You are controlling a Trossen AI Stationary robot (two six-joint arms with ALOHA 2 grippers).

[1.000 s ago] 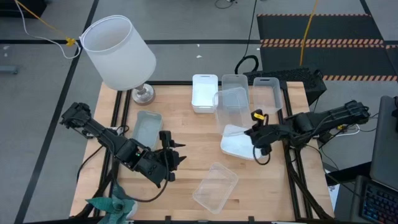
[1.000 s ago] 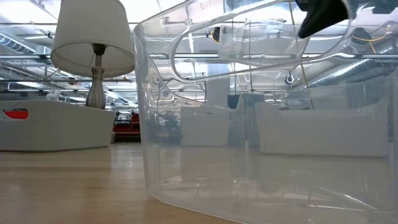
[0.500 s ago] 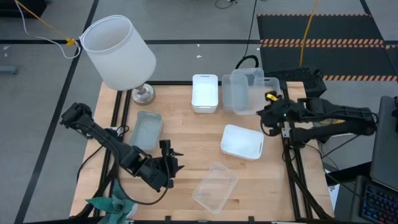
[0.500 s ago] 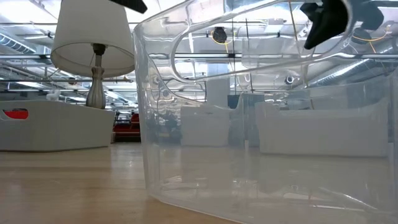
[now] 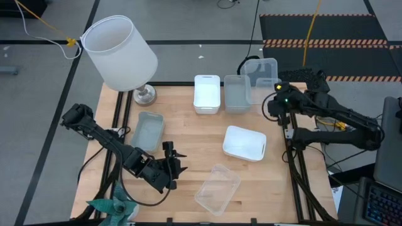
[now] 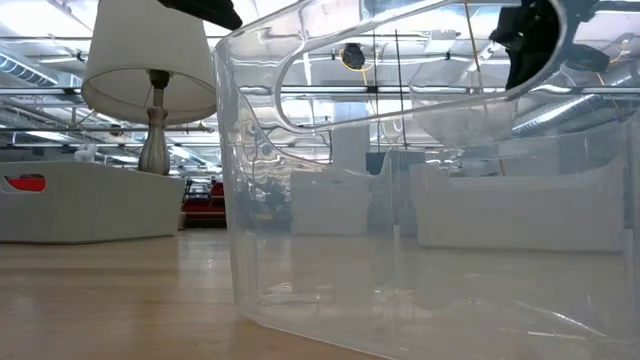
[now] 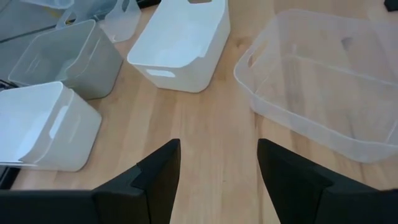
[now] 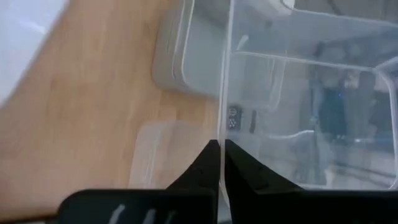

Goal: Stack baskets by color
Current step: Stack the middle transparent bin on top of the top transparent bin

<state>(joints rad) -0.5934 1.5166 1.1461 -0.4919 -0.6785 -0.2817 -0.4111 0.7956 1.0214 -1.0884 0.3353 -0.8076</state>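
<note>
RIGHT: we see the right gripper [image 5: 274, 102] pinched tight on a clear basket's [image 5: 264, 70] wall, holding it raised past the table's far right corner | LEFT: left gripper [image 7: 217, 163] spread, empty, above bare wood beside another clear basket [image 5: 217, 188]

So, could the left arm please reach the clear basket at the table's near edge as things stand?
Probably yes: the left claw is open beside the clear basket, with only bare table between them.

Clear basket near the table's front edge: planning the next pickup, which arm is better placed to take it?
Left. The left claw hovers open right beside the clear basket; the right claw is shut on another clear basket at the far edge.
</note>
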